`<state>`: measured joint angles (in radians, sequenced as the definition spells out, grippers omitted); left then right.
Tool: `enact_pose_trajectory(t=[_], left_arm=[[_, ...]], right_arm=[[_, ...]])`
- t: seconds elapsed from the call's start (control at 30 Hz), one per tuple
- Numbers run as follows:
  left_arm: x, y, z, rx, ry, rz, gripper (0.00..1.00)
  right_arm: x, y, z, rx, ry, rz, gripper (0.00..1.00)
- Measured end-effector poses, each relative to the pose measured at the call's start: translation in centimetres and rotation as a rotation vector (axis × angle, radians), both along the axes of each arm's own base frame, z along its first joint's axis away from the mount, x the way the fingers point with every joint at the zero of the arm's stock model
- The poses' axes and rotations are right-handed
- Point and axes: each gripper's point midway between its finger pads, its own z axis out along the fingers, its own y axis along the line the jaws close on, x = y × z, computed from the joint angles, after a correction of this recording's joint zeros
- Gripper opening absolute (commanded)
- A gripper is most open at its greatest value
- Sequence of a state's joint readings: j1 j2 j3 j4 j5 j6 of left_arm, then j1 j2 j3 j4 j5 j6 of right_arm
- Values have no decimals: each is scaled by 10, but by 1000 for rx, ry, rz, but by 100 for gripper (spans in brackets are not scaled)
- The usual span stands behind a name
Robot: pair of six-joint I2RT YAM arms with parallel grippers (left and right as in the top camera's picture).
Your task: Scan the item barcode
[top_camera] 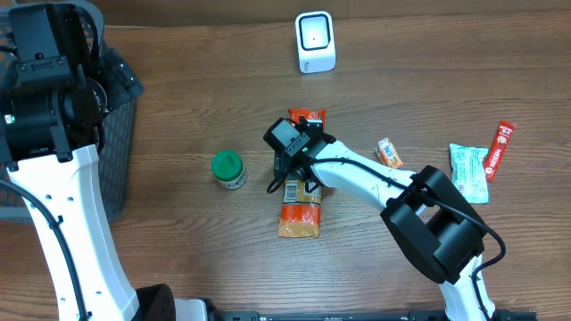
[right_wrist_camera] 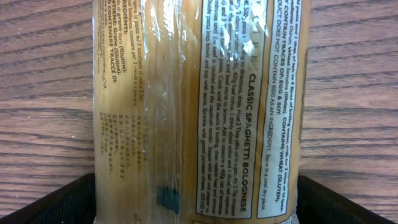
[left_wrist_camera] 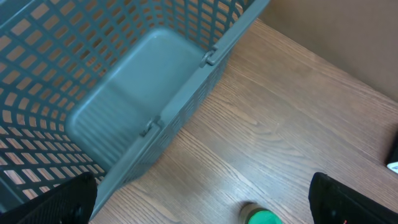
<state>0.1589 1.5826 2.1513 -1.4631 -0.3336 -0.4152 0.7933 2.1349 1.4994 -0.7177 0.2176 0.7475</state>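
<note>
**A:** Where is the left gripper (left_wrist_camera: 205, 208) hanging?
**B:** Over the edge of the mesh basket (left_wrist_camera: 211, 56), jaws gaping, carrying nothing.
**A:** And the spaghetti packet (top_camera: 300, 214)?
**B:** It is lying flat on the wooden table (top_camera: 178, 250), directly under the right gripper (right_wrist_camera: 199, 205), whose wide-spread fingers (right_wrist_camera: 62, 202) are flanking it.

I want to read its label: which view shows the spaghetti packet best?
The right wrist view: the spaghetti packet fills the frame, print legible. Overhead shows it small, partly under the right arm. The left wrist view misses it.
</note>
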Motion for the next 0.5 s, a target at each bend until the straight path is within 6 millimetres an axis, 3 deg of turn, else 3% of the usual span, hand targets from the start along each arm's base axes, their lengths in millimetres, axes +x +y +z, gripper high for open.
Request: enact_pose_trajectory(t=[0.1, 0.2, 0.4, 0.5], left_arm=[[0, 0, 0, 0, 0, 0, 100], [0, 0, 0, 0, 0, 0, 99], [0, 0, 0, 0, 1, 0, 100], [0, 0, 0, 0, 0, 0, 100]], right_arm=[[0, 0, 0, 0, 0, 0, 99], [-1, 0, 0, -3, 2, 3, 91], [-3, -3, -1, -31, 12, 54, 53], [-5, -5, 3, -62, 27, 99, 47]])
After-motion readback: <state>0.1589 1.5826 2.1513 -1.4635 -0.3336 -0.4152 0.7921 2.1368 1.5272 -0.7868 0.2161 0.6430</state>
